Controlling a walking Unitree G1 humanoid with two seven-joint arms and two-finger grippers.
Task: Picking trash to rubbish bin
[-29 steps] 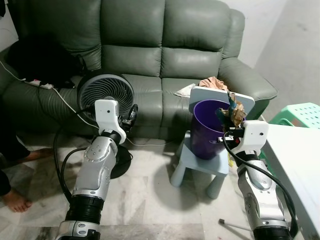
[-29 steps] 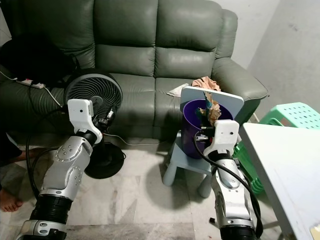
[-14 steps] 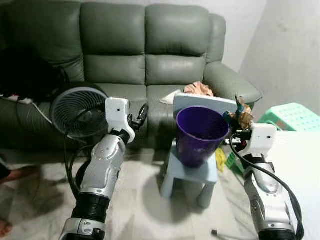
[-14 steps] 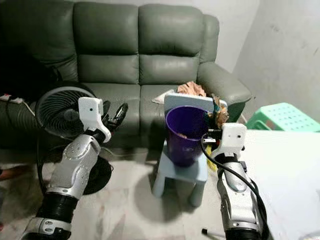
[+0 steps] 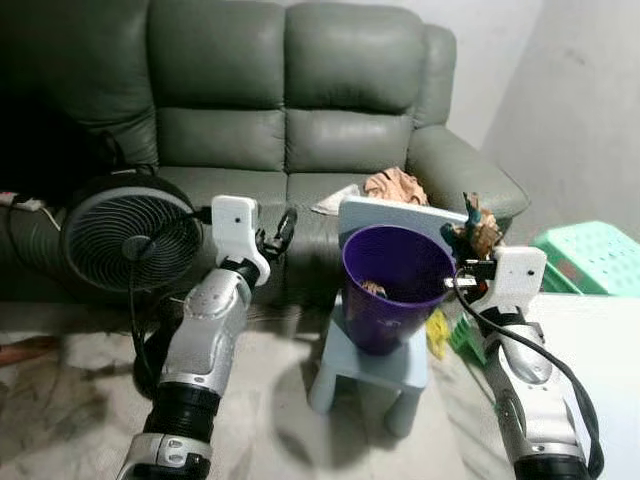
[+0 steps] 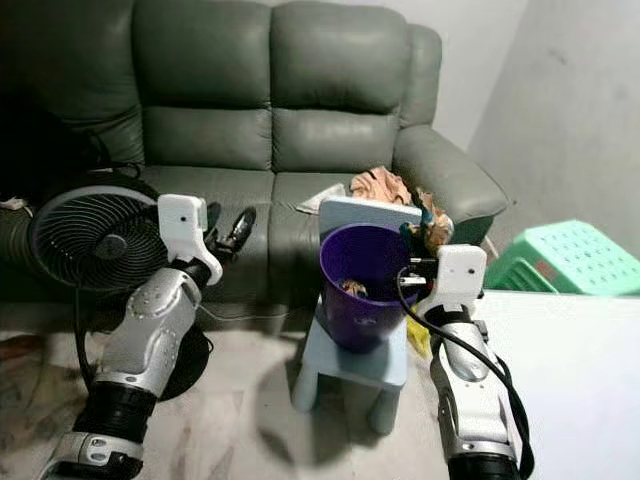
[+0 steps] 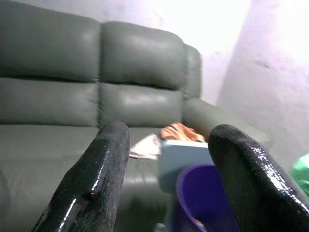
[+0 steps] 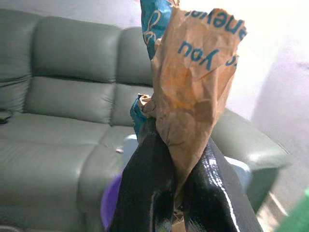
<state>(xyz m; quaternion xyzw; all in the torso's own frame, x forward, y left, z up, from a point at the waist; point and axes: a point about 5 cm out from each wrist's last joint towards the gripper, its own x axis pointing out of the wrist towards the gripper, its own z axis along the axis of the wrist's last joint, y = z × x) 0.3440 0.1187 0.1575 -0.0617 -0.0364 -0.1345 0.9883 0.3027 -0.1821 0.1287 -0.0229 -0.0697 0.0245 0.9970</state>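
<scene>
Ahead we face a green leather sofa, then a black floor fan, then a purple rubbish bin on a pale blue stool. Our right claw pinches a crumpled brown paper wrapper beside the bin's rim; our left claw hangs spread, holding nothing.

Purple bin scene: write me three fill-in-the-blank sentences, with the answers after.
1. The right gripper is shut on a crumpled brown ____.
2. The purple bin stands on a small pale blue ____.
3. The left gripper has its fingers ____ and holds nothing.

Answers: paper wrapper; stool; open
</scene>
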